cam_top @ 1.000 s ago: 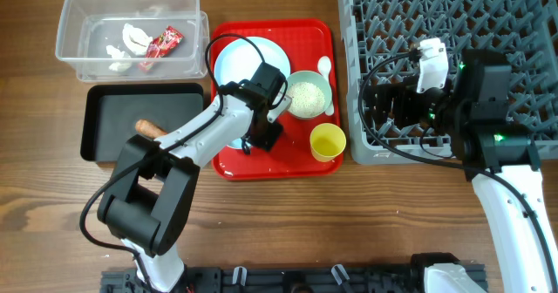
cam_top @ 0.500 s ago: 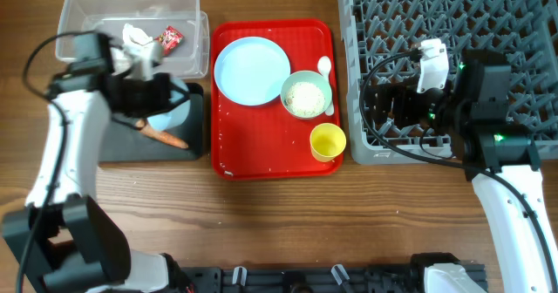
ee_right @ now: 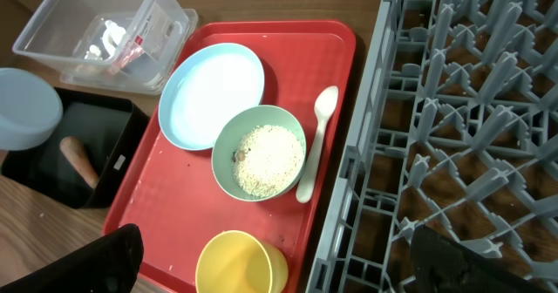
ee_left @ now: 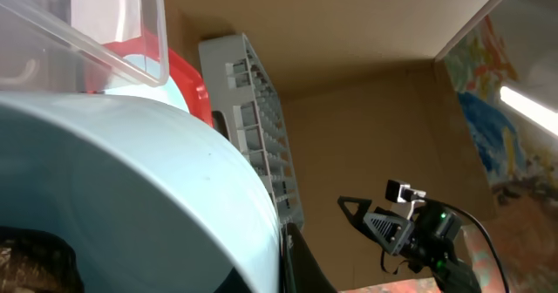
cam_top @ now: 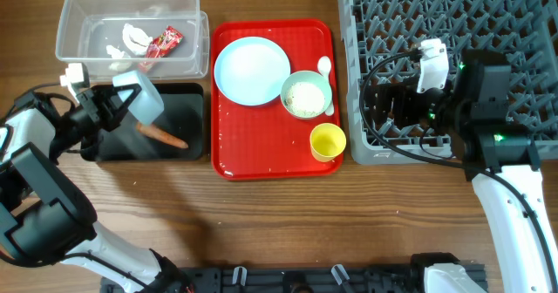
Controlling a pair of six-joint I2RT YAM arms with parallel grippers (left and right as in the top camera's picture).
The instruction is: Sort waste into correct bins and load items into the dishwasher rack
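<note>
lt-blue bowl (cam_top: 142, 101) tipped over black tray (cam_top: 188, 110); carrot stick (cam_top: 164, 137) lying in it.

A red serving tray (cam_top: 225, 158) with a raised rim and rounded corners is set flat on a brown wooden table (cam_top: 305, 232), whose grain is seen running left to right. In the left wrist view a plain tan backdrop (ee_left: 349, 84) is shown, with a colourful painting (ee_left: 475, 110) at its right and a bright light strip (ee_left: 532, 105) near the frame's edge.

Table (cam_top: 288, 232): brown wood, grain running 9 to 3 o'clock. Left wrist view: plain tan wall (ee_left: 349, 110) at centre; colourful picture (ee_left: 478, 110) at 3 o'clock, lit strip light (ee_left: 532, 105) beside it.
</note>
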